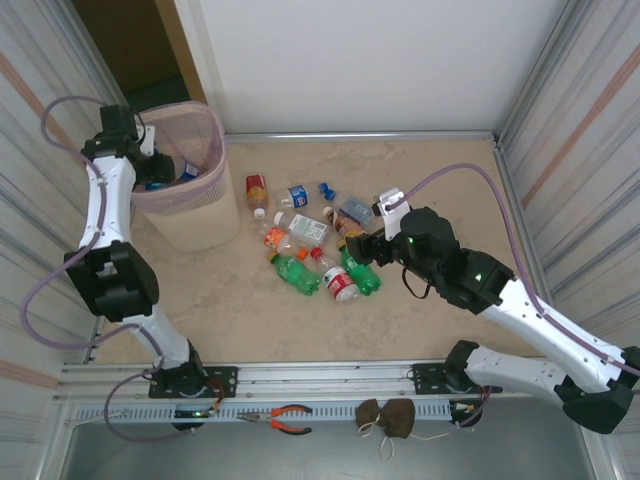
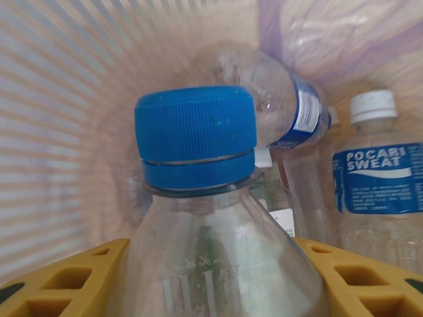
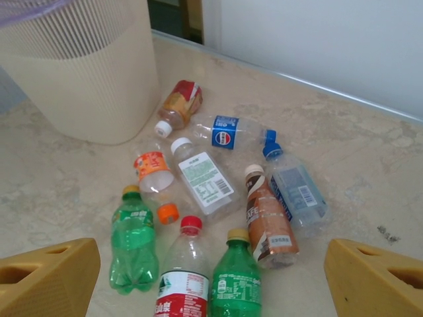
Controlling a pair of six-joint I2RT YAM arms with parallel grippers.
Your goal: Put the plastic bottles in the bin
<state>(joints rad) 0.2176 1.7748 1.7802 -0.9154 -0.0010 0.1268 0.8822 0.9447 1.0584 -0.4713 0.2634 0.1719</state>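
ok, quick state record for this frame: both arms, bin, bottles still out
left gripper: shut on blue-capped clear bottle, at the mouth of the bin
right gripper: open, empty, above the bottle pile
bin: upright, far left of table; holds several bottles, including a Pocari Sweat bottle
bottle pile: at least nine lying on the table, right of the bin
task status: not done
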